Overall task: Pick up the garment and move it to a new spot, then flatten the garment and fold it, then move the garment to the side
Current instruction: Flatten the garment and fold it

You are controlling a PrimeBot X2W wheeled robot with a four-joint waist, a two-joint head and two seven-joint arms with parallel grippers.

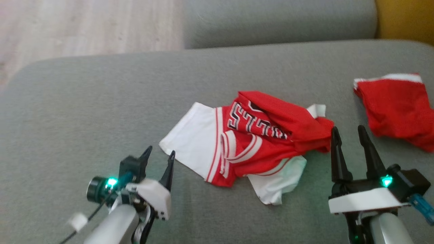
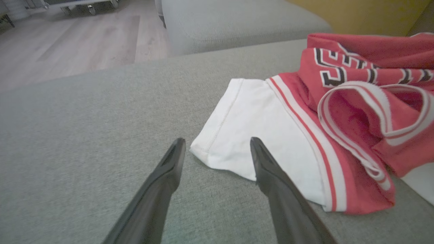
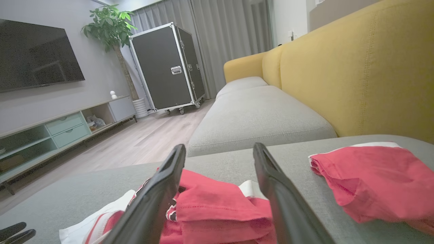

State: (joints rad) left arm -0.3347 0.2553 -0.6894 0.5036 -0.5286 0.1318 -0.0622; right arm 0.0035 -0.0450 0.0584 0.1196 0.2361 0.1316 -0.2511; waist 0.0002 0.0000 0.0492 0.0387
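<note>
Left of jersey [image 1: 261,135]: left hand [image 1: 160,150] sits wide open, empty, at white sleeve [image 2: 244,132]; right hand [image 1: 348,128] same, opposite edge. Pinch hems low.

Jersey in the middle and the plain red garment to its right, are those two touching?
Apart. The head view shows a strip of bare grey cushion between the jersey and the red garment.

We see a grey woven-fabric sofa seat cushion [image 1: 84,101] carrying a crumpled red-and-white jersey [image 1: 257,142] with black-outlined lettering near its middle and, lying apart to its right, a smaller bunched red cloth piece [image 1: 396,108] with a white hem.
</note>
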